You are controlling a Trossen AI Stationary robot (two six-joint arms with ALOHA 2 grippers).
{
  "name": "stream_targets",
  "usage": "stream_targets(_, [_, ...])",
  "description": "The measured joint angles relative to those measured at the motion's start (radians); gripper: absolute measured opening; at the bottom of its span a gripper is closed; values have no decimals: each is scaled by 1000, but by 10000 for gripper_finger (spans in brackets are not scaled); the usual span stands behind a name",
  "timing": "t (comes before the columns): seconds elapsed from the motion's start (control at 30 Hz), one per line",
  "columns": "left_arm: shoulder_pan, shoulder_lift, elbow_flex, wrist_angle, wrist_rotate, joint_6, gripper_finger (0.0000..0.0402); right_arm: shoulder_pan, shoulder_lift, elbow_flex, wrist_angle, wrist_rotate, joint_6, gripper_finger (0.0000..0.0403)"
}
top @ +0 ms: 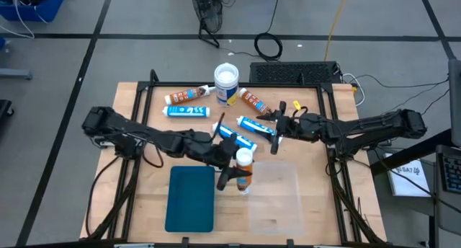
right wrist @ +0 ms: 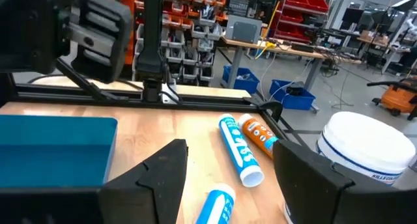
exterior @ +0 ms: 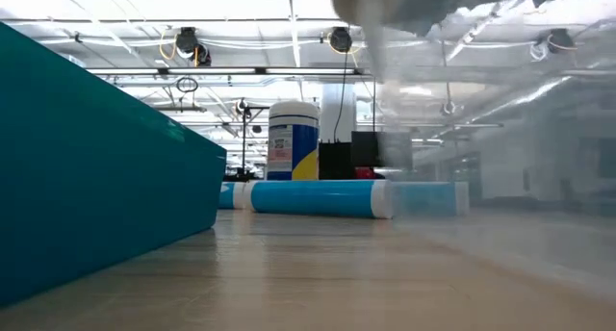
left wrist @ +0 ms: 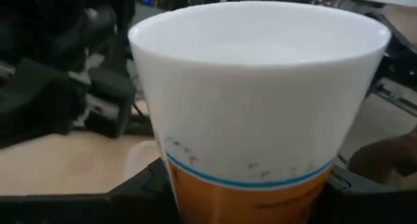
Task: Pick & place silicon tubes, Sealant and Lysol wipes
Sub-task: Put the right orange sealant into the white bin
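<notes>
High view: left tool [top: 241,177] clamps orange tube [top: 244,169]; Lysol wipes [top: 226,83] well apart.

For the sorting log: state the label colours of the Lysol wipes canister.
The Lysol wipes canister has a blue-and-yellow label under a white lid, best seen in the low view.

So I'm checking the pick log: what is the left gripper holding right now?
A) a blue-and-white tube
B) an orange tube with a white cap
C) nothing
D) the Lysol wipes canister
B: the left gripper is shut on the orange tube with a white cap, which fills the left wrist view, while the Lysol wipes stand untouched at the table's far side.
</notes>
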Motion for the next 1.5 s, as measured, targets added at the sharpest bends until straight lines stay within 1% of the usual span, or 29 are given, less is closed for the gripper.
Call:
stream_targets(0.07, [-4,2,1,33,15,12,204,0,0,0,1,0,-1,207])
stream_targets(0.2, [-13,-40,32,-57,18,38,204,0,0,0,-12,-3,-4,203])
stream_targets(0.3, [-25,-77,69,-59,18,41,204,0,0,0,-24,0,-3,201])
stream_targets(0.33, [-28,-83,79,-51,25,41,204,0,0,0,-25,1,-3,201])
stream_targets(0.4, [-30,-82,95,14,47,32,204,0,-13,0,-35,1,-4,201])
stream_targets(0.47, [-28,-79,95,14,52,16,204,0,-27,1,-27,2,-4,200])
stream_targets(0.57, [2,-28,96,39,50,3,204,0,-64,0,-44,24,-6,200])
stream_targets(0.63, [23,28,91,67,72,-8,204,0,-93,0,-64,26,-20,200])
stream_targets(0.7, [39,92,91,175,128,-40,204,0,-112,0,-58,27,-21,200])
stream_targets(0.8, [52,155,106,248,242,-104,204,0,-135,0,-73,26,-19,200])
stream_targets(0.87, [62,177,106,238,278,-136,204,0,-143,0,-89,26,-19,199])
stream_targets(0.93, [74,197,106,241,269,-149,204,0,-153,1,-115,26,-19,197])
stream_targets(1.0, [82,197,102,196,264,-146,204,0,-154,0,-124,27,-19,195])
stream_targets(1.07, [82,186,101,209,256,-131,204,0,-159,0,-140,26,-19,192])
stream_targets(1.17, [72,125,106,229,270,-93,204,0,-166,0,-134,26,-17,189])
stream_targets(1.3, [55,67,135,253,298,37,204,0,-188,0,-133,26,-19,187])
stream_targets(1.4, [50,69,151,273,289,131,204,0,-209,0,-130,26,-21,187])
stream_targets(1.5, [60,110,161,299,294,164,204,0,-238,0,-135,26,-22,187])
